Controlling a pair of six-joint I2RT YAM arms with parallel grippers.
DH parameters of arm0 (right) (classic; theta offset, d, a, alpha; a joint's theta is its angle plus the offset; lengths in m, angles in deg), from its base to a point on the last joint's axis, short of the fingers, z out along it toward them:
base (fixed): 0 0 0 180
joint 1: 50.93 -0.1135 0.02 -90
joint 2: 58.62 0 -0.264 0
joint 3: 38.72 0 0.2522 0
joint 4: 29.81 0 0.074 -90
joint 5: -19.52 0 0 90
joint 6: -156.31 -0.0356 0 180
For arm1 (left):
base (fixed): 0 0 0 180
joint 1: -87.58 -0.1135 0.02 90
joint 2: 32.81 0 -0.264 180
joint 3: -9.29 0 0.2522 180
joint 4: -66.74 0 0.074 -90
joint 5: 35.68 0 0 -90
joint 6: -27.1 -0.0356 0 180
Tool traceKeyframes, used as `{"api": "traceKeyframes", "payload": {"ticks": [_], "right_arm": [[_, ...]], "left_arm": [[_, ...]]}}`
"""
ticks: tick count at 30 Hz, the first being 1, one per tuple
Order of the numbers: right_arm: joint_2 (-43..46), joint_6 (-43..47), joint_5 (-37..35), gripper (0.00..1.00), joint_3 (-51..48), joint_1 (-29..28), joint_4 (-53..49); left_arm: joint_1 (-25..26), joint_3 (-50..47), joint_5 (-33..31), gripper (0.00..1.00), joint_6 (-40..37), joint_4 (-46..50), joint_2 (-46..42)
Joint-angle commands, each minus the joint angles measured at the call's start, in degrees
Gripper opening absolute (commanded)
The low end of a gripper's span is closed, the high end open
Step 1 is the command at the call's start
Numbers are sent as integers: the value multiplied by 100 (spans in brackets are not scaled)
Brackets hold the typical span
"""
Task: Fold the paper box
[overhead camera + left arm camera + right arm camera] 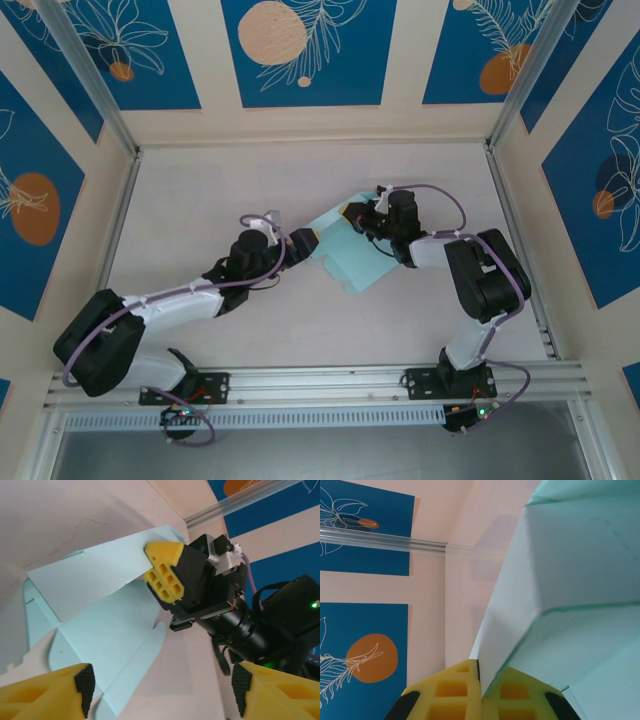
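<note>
paper box [350,262] lying mostly flat mid-frame, one flap standing up | right gripper [480,670] pinching that flap | left gripper [162,687] hanging wide, holding nothing | most folds are waiting

Premises: a purpose-built robot test cell, laboratory type. Evidence: a pale surface [300,330] is enclosed on three sides by walls carrying blue printed panels [310,50] with leaf and orange-disc motifs. Aluminium frame posts [88,75] stand at the far corners. A slotted aluminium rail [320,380] along the near edge carries the left arm [170,305] and right arm [485,275]. Purple cabling [440,192] runs exposed.
</note>
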Motion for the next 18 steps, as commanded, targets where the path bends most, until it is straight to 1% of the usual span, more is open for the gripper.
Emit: {"api": "traceKeyframes", "payload": {"ticks": [1,7,10,15,18], "right_arm": [[-139,252,-98,2,-62,-60,-81],[-142,255,-111,2,-83,-88,-70],[-136,255,-116,2,-94,-87,-60],[-142,263,-116,2,-94,-107,-46],[-147,244,-133,2,-113,-121,-11]], "left_arm": [[78,17,207,71,503,-439,205],[164,157,197,72,617,-445,687],[162,124,37,73,729,-528,898],[143,110,-294,73,704,-695,1085],[130,85,-578,71,650,-780,1094]]}}
